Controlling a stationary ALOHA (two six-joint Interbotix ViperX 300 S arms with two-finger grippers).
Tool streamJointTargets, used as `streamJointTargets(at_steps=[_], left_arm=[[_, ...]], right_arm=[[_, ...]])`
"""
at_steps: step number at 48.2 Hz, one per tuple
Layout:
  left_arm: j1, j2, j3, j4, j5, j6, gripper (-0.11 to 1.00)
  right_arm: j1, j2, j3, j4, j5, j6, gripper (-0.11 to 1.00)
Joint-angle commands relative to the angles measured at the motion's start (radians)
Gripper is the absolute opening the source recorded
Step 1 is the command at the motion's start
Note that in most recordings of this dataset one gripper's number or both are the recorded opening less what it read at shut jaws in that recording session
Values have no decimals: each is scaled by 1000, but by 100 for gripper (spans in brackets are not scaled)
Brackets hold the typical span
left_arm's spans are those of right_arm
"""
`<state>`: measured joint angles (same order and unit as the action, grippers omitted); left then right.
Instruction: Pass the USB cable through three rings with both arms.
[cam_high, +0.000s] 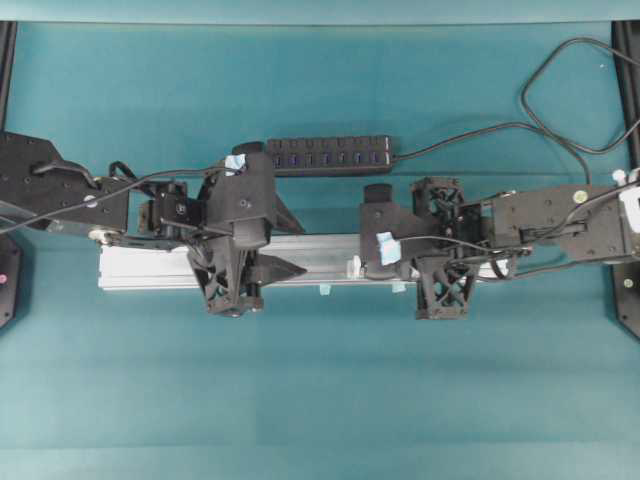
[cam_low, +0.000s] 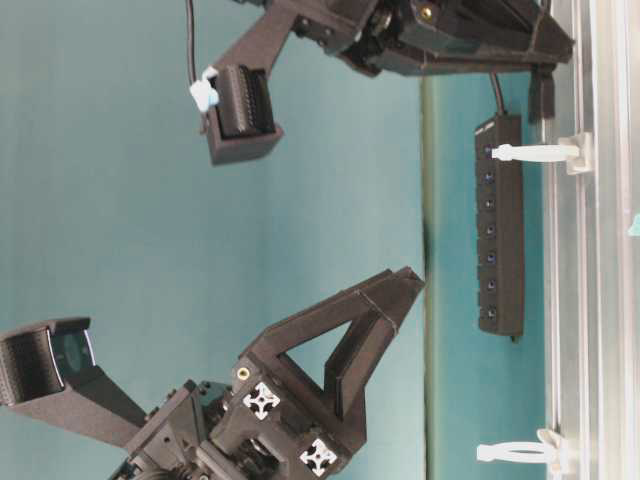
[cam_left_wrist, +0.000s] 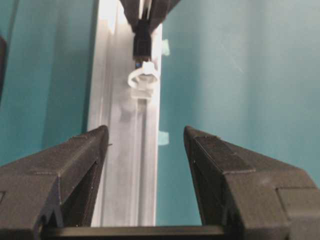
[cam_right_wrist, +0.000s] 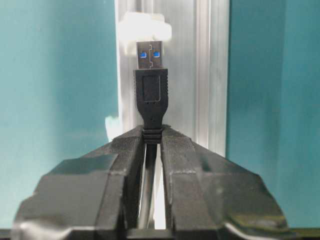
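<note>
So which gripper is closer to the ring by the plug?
Right. The right gripper holds the USB plug with its tip just short of the ring. The left gripper is open farther along the rail on the ring's other side.

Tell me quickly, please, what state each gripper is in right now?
Left gripper: open, empty.
Right gripper: shut on the USB cable.

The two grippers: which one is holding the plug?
The right gripper. Its jaws pinch the USB cable just behind the plug, while the left gripper stands open with nothing in it.
</note>
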<state>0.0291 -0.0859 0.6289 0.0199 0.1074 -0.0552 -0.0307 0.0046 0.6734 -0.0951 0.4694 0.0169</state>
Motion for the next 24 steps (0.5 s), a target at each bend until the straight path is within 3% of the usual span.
streamJointTargets(at_steps=[1, 24], left_arm=[[0, -20, -6, 2, -3, 0, 63], [0, -23, 20, 2, -3, -2, 63]], right_arm=[[0, 2, -21, -2, -5, -12, -6], [2, 6, -32, 12, -35, -12, -6]])
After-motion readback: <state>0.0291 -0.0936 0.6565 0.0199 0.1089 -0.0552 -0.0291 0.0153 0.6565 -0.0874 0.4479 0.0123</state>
